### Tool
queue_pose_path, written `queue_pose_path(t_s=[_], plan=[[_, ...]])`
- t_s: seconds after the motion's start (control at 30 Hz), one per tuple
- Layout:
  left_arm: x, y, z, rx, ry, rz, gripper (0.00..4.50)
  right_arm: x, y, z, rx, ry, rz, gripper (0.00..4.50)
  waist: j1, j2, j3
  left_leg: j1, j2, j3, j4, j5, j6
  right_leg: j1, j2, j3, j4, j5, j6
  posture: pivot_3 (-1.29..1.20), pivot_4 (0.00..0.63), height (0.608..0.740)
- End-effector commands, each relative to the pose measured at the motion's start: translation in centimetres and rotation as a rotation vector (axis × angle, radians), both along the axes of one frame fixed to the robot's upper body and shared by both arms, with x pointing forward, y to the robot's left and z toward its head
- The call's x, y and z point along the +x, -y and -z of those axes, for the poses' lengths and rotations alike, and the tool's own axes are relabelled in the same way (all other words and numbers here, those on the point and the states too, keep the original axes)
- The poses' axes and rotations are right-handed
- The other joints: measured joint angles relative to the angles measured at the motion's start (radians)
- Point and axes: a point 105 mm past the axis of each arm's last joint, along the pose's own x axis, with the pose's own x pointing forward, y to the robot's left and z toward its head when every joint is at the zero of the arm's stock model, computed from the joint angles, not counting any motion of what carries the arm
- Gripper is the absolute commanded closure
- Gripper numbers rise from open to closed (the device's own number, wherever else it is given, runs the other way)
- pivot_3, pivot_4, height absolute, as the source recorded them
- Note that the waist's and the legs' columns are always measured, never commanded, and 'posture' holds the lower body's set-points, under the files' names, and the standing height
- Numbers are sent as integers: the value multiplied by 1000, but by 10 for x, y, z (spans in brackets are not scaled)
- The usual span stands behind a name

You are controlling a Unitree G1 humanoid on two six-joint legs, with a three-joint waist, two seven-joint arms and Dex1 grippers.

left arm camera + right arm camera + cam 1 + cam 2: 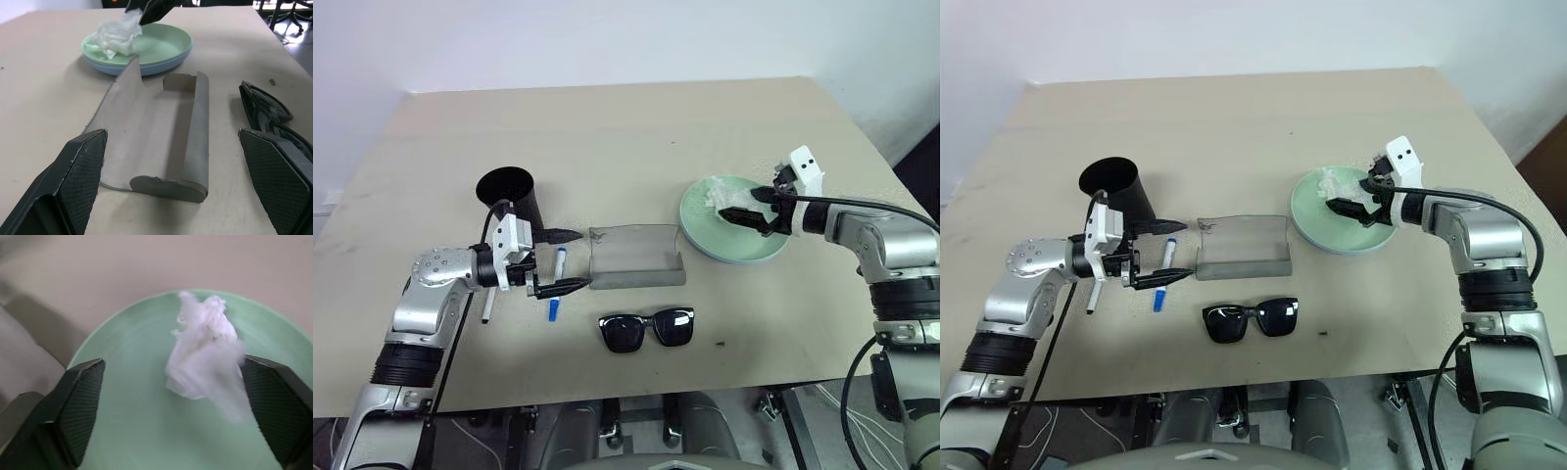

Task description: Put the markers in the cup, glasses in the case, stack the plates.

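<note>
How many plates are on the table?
2, stacked right of the open case: a mint green plate with a crumpled tissue on it, and a light blue plate beneath, only its rim visible.

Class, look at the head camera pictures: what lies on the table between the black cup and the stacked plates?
The open grey case, lid laid back, lies between the cup and the plates in the left eye view.

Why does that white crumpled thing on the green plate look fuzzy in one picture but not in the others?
In the right wrist view the tissue lies close to the lens and smears at its edges, as does the mint plate; in the left wrist view it reads crisper; in the left eye view soft, even light throws only faint shadows beside the cup.
</note>
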Motion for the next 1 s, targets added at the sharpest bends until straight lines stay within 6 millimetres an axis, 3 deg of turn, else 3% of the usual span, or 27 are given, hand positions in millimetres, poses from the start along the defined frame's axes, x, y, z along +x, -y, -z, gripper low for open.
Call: queue_pose_path(t_s=[0.03, 0.1, 0.17, 0.4, 0.5, 1.0], plan=[[-2, -3, -14, -16, 50, -15, 0, -13, -16, -52, 103, 93, -118, 8, -1, 0, 0, 0, 0, 0, 0, 0, 0, 0, 0, 0, 0, 0, 0, 0, 150, 740], [-4, -5, -13, -15, 51, -25, 0, -26, -35, -67, 195, 70, -238, 8, -2, 0, 0, 0, 0, 0, 0, 0, 0, -1, 0, 0, 1, 0, -1, 0, 150, 740], [-6, -5, -14, -33, 40, -34, 0, -41, -55, -69, 237, 19, -364, 8, -3, 0, 0, 0, 0, 0, 0, 0, 0, -1, 0, 1, 1, 0, -1, 0, 150, 740], [-12, -10, -6, -14, 4, -41, 0, -75, -110, -30, 154, -193, -685, 8, 1, 0, 0, 1, 1, 0, -1, -1, 2, -4, 0, 0, 0, 0, -2, 0, 150, 740], [-13, -9, -5, -19, -5, -32, 0, -85, -124, -14, 114, -257, -769, 8, 2, 0, 0, 1, 0, 0, -1, -2, 2, -4, 0, 0, -1, 1, -3, 0, 150, 740], [-10, -10, -4, -3, -10, -4, 0, -93, -148, 36, -54, -467, -949, 8, 0, 0, 0, 1, 0, 1, -1, 0, 0, -5, -1, 0, -1, 1, -3, 0, 150, 740]])
